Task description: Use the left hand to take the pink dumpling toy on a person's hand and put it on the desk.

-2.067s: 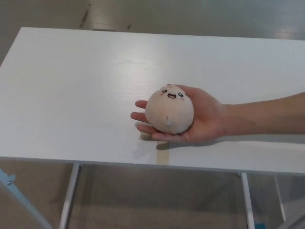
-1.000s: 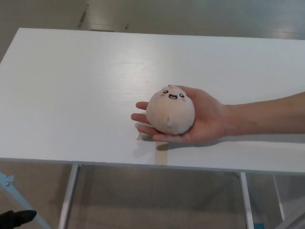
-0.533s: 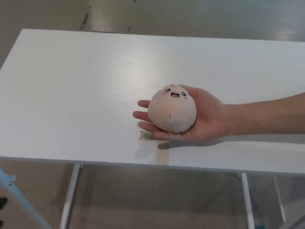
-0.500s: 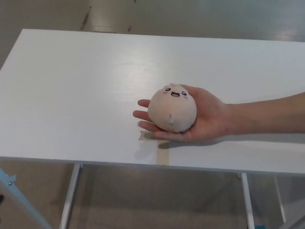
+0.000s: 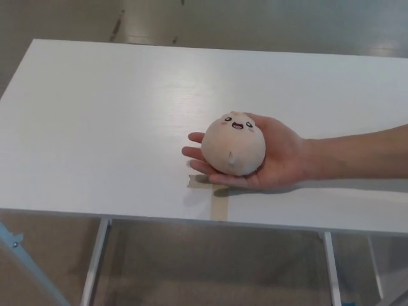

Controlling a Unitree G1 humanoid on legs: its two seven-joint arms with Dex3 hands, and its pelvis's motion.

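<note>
Dumpling toy (image 5: 234, 143) rests on a person's upturned palm (image 5: 271, 156) just above the white desk (image 5: 95, 127); robot hands out of sight, fingers unknowable

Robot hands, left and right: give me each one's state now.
Left robot hand: not in view.
Right robot hand: not in view.
The pink dumpling toy rests on the person's hand.

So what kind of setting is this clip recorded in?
Probably an indoor lab or test room: a plain white desk on metal legs, a bare polished floor, and a person's hand offering a pink dumpling toy.
</note>
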